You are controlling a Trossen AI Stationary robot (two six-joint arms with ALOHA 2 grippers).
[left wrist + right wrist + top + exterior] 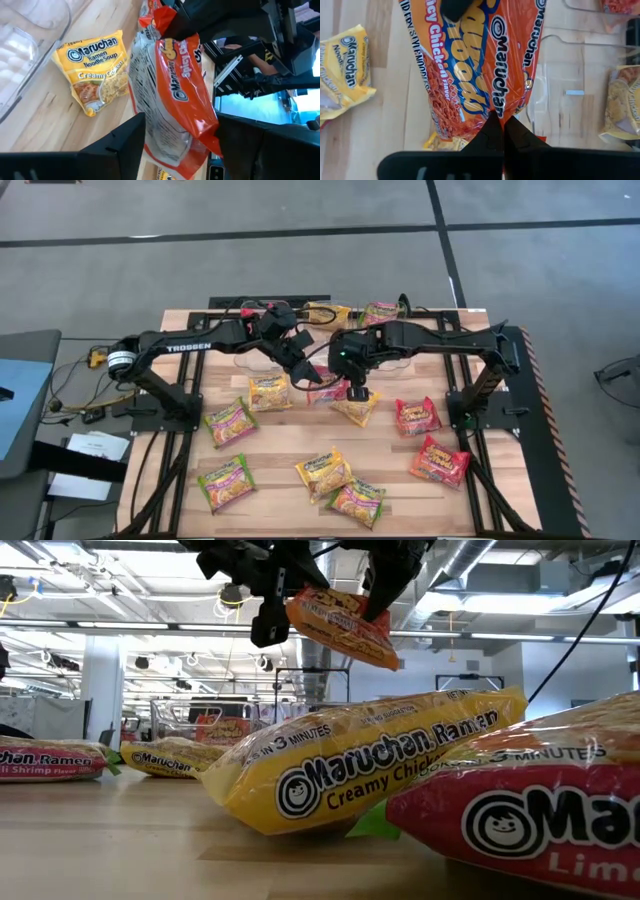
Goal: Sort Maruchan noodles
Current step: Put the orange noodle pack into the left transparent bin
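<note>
- Nearest the low camera, a red packet and a yellow packet lay on the worktop.
- Orange packet hung above the worktop, held by the right arm alone.
- Right end effector was clenched on its edge.
- Left end effector was closing on it from the other side.
- Other packets lay scattered; a clear bin stood near.
</note>
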